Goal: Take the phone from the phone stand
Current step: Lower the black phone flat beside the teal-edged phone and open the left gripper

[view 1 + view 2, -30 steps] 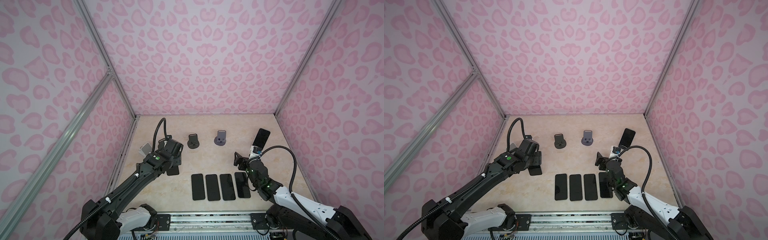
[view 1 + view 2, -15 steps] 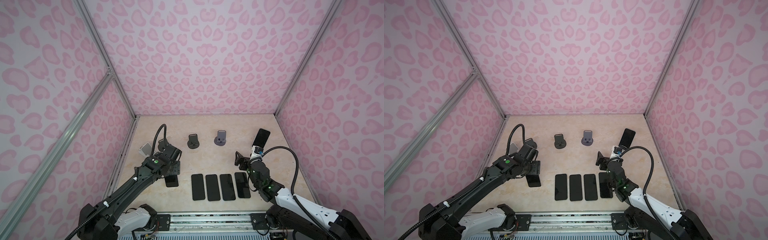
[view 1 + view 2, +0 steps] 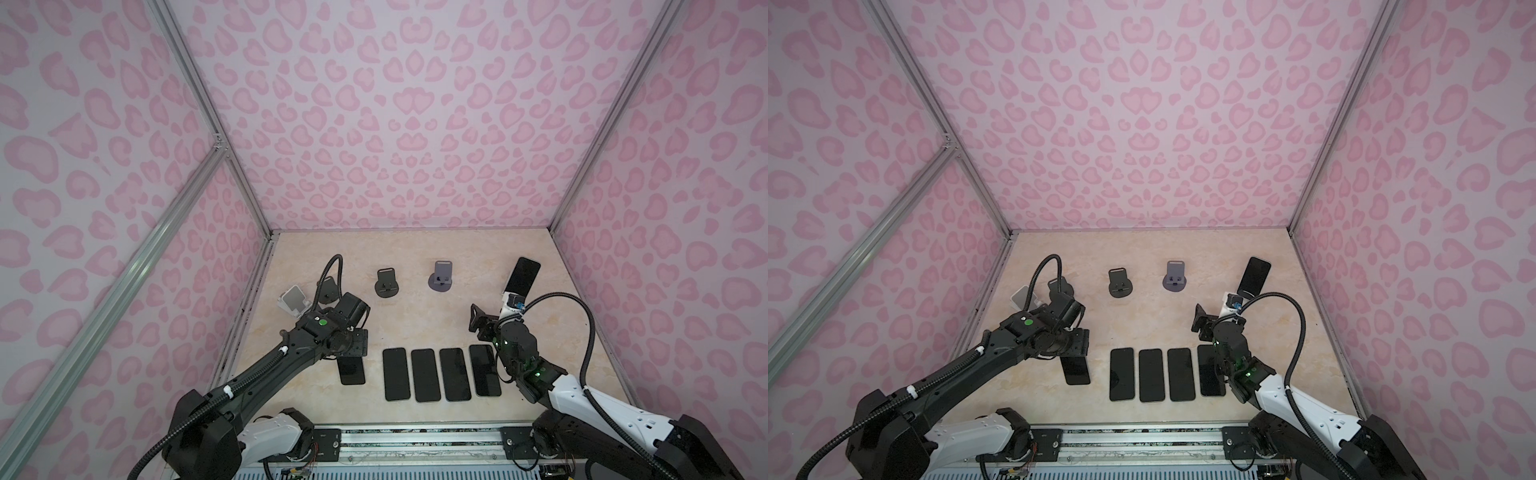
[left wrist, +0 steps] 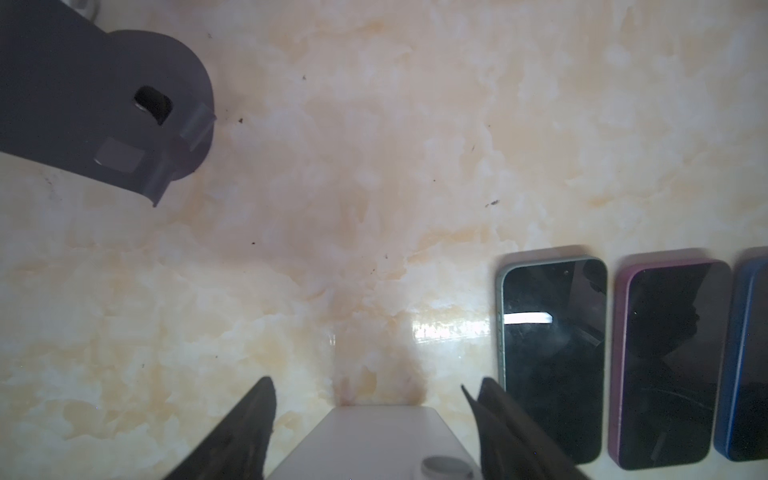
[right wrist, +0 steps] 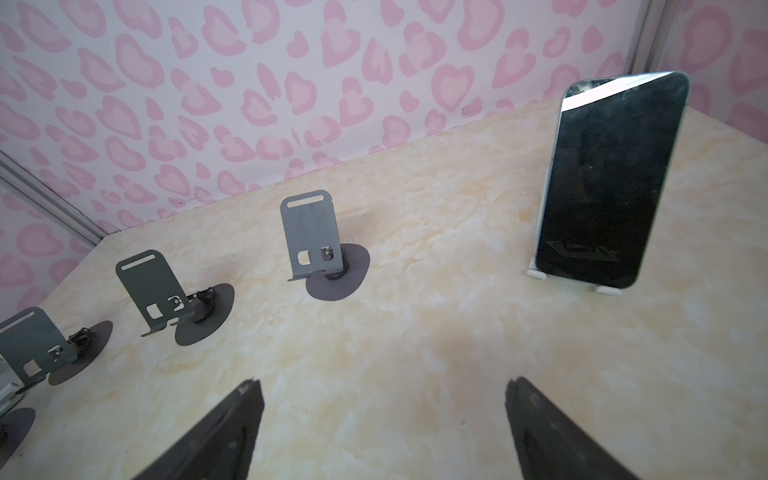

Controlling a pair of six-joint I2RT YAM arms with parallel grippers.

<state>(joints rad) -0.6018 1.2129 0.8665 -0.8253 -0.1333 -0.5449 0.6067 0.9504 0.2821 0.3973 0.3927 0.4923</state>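
Pink heart-patterned walls (image 3: pixel 395 124) enclose a beige marbled worktop (image 3: pixel 415 320) on three sides.

**Stands.** Empty stands line the far half of the worktop. In both top views these are a silver stand (image 3: pixel 294 300) at far left, a black stand (image 3: pixel 387 284) and a grey stand (image 3: pixel 441 279). One more dark stand (image 3: pixel 328 289) sits partly behind the left arm's cable.

**Task items.** The propped phone (image 3: pixel 523 275) leans back on the white stand (image 5: pixel 536 274) near the far right corner. Its dark screen faces the arms and its lower edge is seated on the stand's feet.

**Left end effector** (image 4: pixel 372 382). The fingers pinch the white-backed phone (image 4: pixel 370 440) by its long edges. The left wrist view shows its pale back and lens ring. In a top view its dark face (image 3: pixel 352 371) protrudes from beneath the end effector toward the robot base. It is held just left of the row of four phones (image 3: pixel 424 375), with a gap between them. Contact between this phone and the worktop cannot be determined.

**Right end effector** (image 5: pixel 382 384). The fingers are spread wide and carry nothing. The unit hangs above the worktop near the right end of the row (image 3: pixel 478 322). It is aimed at the stands and well apart from the propped phone.

**Row.** Four phones lie flat, screens up, side by side and parallel.
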